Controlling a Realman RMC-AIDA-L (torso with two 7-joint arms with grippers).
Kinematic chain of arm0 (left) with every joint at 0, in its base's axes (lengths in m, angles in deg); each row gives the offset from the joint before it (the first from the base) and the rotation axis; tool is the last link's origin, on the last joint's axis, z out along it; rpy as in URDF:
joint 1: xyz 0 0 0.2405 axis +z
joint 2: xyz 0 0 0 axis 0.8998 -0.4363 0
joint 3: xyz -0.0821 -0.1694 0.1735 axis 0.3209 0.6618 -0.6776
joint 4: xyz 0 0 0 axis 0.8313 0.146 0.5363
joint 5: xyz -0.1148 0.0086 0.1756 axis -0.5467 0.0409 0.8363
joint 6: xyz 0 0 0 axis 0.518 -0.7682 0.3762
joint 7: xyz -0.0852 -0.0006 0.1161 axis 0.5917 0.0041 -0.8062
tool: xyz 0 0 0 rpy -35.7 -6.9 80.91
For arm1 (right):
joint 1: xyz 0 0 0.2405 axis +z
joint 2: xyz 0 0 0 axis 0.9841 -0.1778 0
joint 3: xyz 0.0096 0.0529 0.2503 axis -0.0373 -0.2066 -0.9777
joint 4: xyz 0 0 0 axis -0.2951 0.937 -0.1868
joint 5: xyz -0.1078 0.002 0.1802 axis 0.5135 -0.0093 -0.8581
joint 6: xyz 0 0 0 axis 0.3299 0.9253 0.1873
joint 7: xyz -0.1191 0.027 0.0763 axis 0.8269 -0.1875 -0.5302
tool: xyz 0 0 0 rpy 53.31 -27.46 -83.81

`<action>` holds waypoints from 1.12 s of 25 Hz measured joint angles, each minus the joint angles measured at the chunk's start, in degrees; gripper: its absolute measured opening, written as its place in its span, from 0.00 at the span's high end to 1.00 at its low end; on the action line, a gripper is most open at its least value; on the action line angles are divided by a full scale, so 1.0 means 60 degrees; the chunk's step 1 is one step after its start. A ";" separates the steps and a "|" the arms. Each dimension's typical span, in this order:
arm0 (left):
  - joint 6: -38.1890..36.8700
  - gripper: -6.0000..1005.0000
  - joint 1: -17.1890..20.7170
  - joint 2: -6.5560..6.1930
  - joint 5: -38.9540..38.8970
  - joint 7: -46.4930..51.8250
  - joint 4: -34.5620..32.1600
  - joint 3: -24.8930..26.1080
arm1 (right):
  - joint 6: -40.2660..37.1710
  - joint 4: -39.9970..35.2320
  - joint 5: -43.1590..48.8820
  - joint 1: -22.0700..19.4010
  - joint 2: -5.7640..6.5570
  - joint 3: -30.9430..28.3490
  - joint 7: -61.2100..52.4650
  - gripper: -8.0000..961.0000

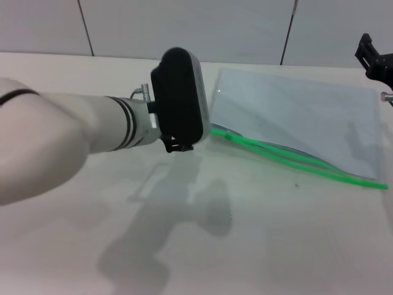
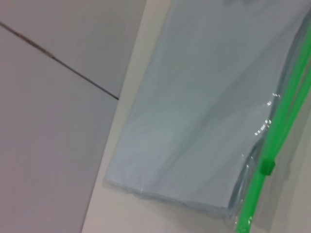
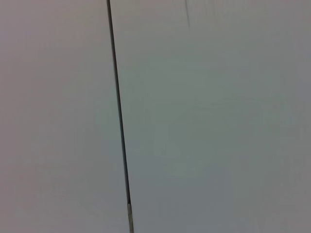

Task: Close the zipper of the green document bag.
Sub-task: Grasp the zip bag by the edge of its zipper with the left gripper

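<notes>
**Zip gaping, left arm at its near end**

Green document bag (image 1: 295,120) lies flat on the table (image 1: 245,239), toward the far right. Zipper (image 1: 295,161) runs along its near long edge, the two green strips parted for much of the length. Slider tab (image 2: 266,166) sits near the left end. Left hand (image 1: 178,101) hovers just beside that corner; fingers hidden, grip cannot be told. Right hand (image 1: 376,58) sits at the far right edge, state unclear.

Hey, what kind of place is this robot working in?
Likely a lab or test bench: a bare pale table, plain panelled wall, and only the green document bag laid out.
</notes>
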 joint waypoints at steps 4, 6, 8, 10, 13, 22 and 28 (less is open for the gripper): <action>0.0713 0.25 -0.0207 0.0008 0.0047 -0.0050 0.0566 -0.0271 | 0.0000 0.0015 0.0000 0.0027 -0.0003 0.0013 0.0000 0.26; 0.1004 0.25 -0.0268 0.0012 0.0049 -0.0099 0.0750 -0.0348 | -0.0002 0.0047 -0.0006 0.0058 -0.0006 0.0019 0.0000 0.26; 0.1235 0.25 -0.0320 0.0011 0.0049 -0.0190 0.0897 -0.0397 | -0.0014 0.0081 -0.0012 0.0081 -0.0013 0.0026 0.0000 0.26; 0.1604 0.25 -0.0376 0.0011 0.0042 -0.0275 0.1086 -0.0573 | -0.0024 0.0112 -0.0018 0.0097 -0.0020 0.0054 0.0000 0.26; 0.2227 0.26 -0.0387 0.0012 0.0001 -0.0427 0.1396 -0.0846 | -0.0027 0.0119 -0.0028 0.0098 -0.0019 0.0076 0.0000 0.27; 0.3435 0.26 -0.0708 0.0037 -0.0301 -0.0512 0.2320 -0.1196 | -0.0030 0.0127 -0.0047 0.0182 -0.0023 0.0105 0.0000 0.27; 0.3980 0.26 -0.1117 0.0055 -0.0628 -0.0492 0.2934 -0.1523 | -0.0029 0.0133 -0.0046 0.0202 -0.0033 0.0106 0.0000 0.27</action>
